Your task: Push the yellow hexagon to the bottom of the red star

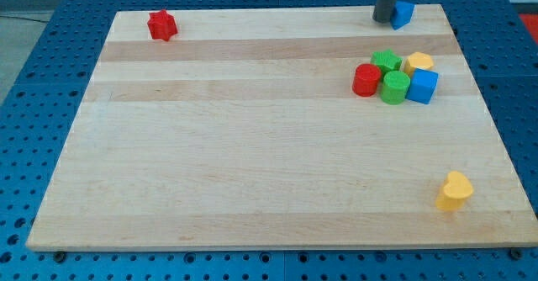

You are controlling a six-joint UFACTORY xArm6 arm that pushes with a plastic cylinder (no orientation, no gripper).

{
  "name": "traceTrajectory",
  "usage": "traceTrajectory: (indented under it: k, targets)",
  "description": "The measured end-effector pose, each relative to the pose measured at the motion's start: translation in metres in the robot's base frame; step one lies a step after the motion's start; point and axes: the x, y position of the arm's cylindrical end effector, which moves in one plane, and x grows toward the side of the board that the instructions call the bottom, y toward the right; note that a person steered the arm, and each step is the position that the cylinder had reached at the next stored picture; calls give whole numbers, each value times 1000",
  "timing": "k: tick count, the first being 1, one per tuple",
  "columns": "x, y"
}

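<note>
One red star (161,24) top left, yellow hexagon (419,61) far right, my tip (383,20) touching blue block (403,14), no jaws.

A pale wooden board (252,172) rests on a blue perforated table (50,79).

Blocks: 2 red (161,25), 2 green (387,60), 2 blue (403,14), 2 yellow (419,61)

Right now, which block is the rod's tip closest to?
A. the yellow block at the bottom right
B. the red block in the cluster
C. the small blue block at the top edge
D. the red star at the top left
C: my tip stands right beside the small blue block at the view's top edge, on its left, far from the red star.
</note>
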Motion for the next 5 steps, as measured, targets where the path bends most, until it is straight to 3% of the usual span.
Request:
traceTrajectory:
  k: [2, 4, 5]
  targets:
    - [41, 1]
    - [54, 92]
    - [91, 97]
